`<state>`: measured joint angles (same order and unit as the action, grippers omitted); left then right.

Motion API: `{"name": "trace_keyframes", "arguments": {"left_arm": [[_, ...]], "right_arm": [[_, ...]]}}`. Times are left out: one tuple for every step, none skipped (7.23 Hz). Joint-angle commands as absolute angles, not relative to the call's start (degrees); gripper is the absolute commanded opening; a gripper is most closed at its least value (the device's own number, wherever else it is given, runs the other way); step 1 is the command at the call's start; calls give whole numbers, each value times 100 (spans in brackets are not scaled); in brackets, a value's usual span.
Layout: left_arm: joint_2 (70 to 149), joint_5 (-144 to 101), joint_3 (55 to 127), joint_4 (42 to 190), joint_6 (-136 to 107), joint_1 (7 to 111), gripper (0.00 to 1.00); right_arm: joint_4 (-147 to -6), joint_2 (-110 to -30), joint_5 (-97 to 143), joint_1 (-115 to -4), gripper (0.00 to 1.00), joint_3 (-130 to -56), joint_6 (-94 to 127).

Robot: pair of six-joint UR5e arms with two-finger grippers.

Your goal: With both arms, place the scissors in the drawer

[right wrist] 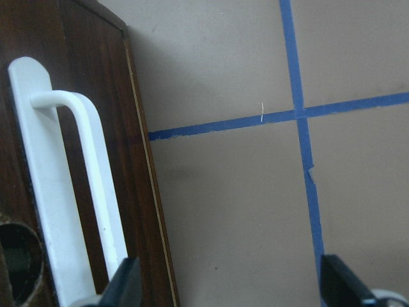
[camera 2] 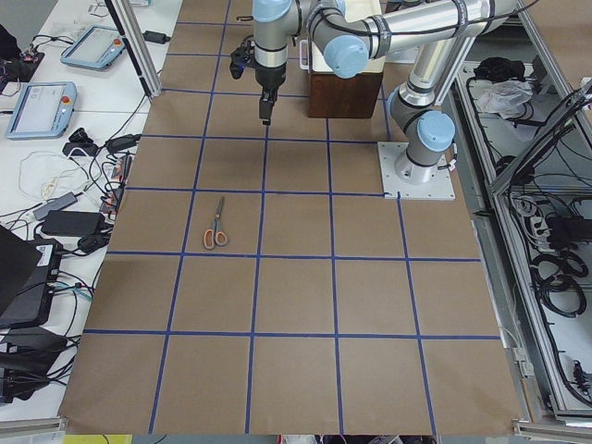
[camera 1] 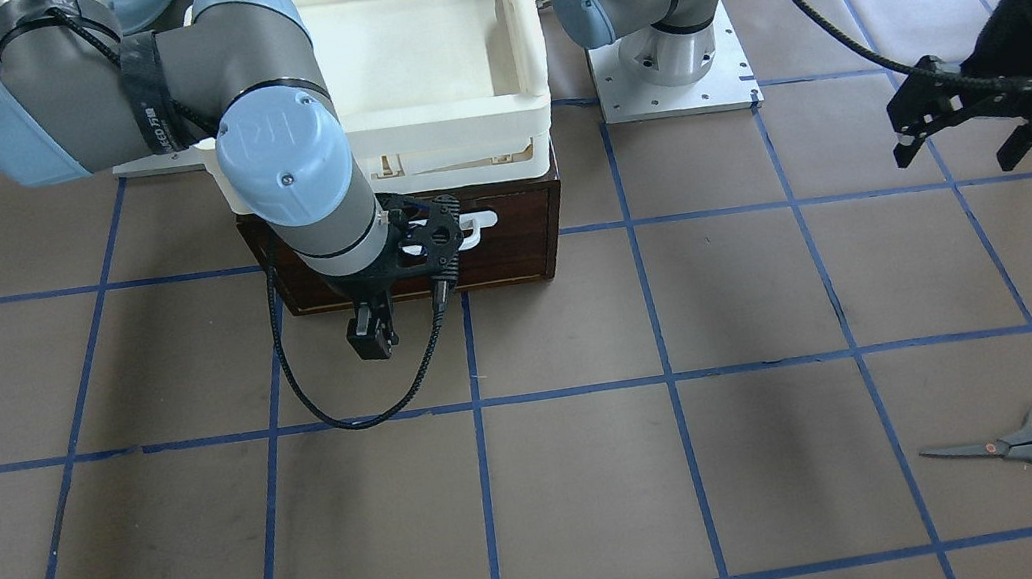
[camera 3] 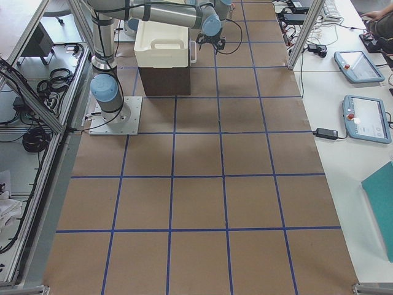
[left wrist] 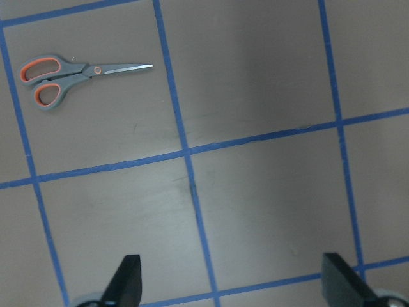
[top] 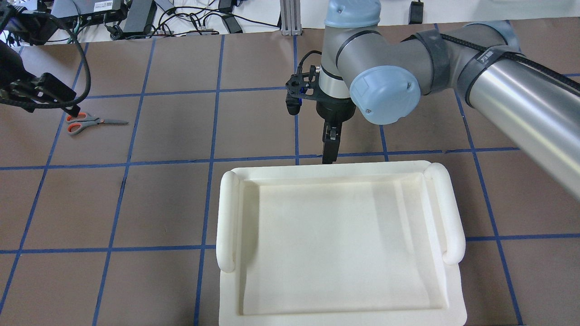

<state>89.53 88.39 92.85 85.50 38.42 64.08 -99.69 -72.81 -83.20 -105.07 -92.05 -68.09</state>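
- The scissors (camera 1: 1012, 444) lie flat on the table's left half, out toward the operators' edge. Their long axis runs along that edge, handles toward the left end and blades toward the middle.
- The left claw (camera 1: 959, 151) hangs well above the table, fingers spread wide and holding nothing. The scissors are not under it. They sit off toward the operators' edge, in the far corner of its wrist view.
- This is by far the nearer arm, so the pick looks like its job. I'd say it has to travel out over the handles and come down across the long axis.
- The drawer (camera 1: 508, 230) looks shut. It sits mid-table near the robot's edge, with a white tray (camera 1: 522, 46) on top.
- The right claw (right wrist: 233, 281) hovers in front of the drawer, open wide and empty.
- The handle (right wrist: 97, 166) is just beside one fingertip, not between the two, so it likely needs a sideways shift before pulling.
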Motion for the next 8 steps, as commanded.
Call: {"name": "trace_keyframes", "arguments": {"left_arm": [[9166,8842,9325,8543,5426,5549,100],[9332,8850,9325,8238,5928,5424,100],[9595,8842,9325,7696,6576,5414,100],[9989,8842,9351,7577,7079,5414,100],[10393,8824,9352,7324,7345,5414,100],[10745,8824,9334,7017,8122,5414,100],[11123,8833,9282,6640,8739,5414,100],[11458,8842,9133,6157,9328,5423,100]], "right_arm": [[-10019,-7085,-8306,-10643,100,-9220,-6908],[-9924,-7067,-8297,-10661,100,-9194,-6908],[-9905,-7066,-8306,-10661,100,-9159,-6934],[-9914,-7066,-8314,-10661,100,-9141,-7056],[-9914,-7049,-8384,-10652,100,-9045,-7206],[-9757,-7049,-8393,-10644,100,-8913,-7251],[-9660,-7049,-8394,-10644,100,-8903,-7251],[-9624,-7066,-8376,-10635,100,-8929,-7216]]}}
